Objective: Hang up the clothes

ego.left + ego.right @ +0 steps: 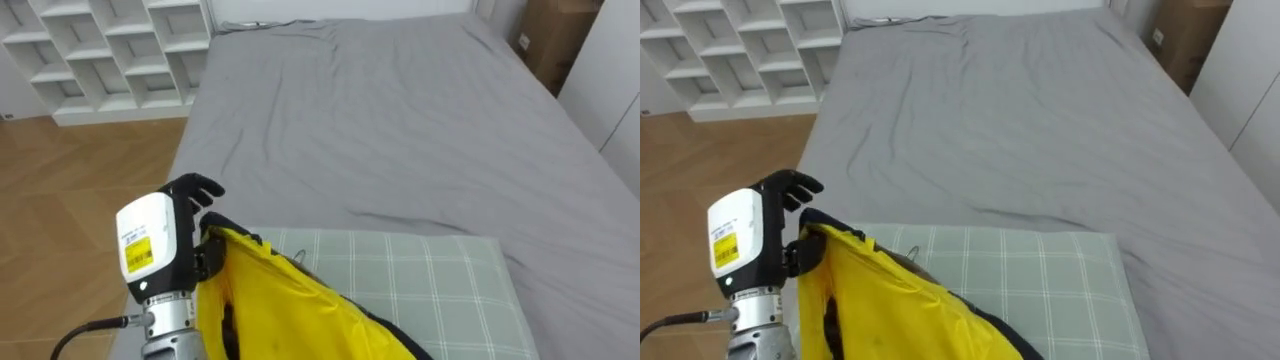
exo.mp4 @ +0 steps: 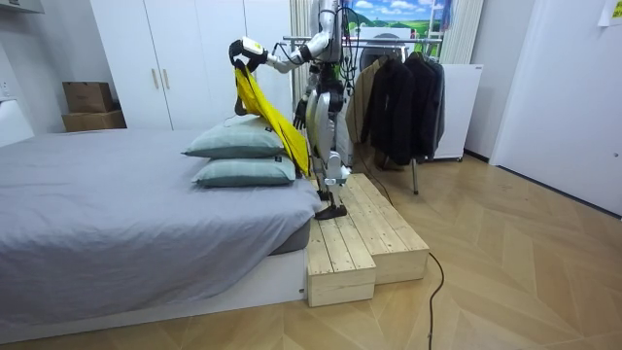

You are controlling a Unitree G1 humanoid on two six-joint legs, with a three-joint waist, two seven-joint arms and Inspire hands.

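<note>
A yellow garment (image 1: 290, 310) with dark trim hangs from my left hand (image 1: 160, 240), whose fingers are curled over its top edge. I hold it up above a green checked pillow (image 1: 420, 280) at the near end of the bed. In the room view I stand on a wooden platform (image 2: 360, 233) beside the bed. My left arm is raised towards the room view's left, and the yellow garment (image 2: 264, 112) drapes down from the left hand (image 2: 243, 51) to the pillows. My right hand (image 2: 300, 107) hangs by my side.
A grey bed (image 1: 400, 120) spreads out in front of me. White cube shelves (image 1: 110, 50) stand at its far left and a cardboard box (image 1: 555, 40) at its far right. Behind me stands a clothes rack (image 2: 398, 92) with several dark coats.
</note>
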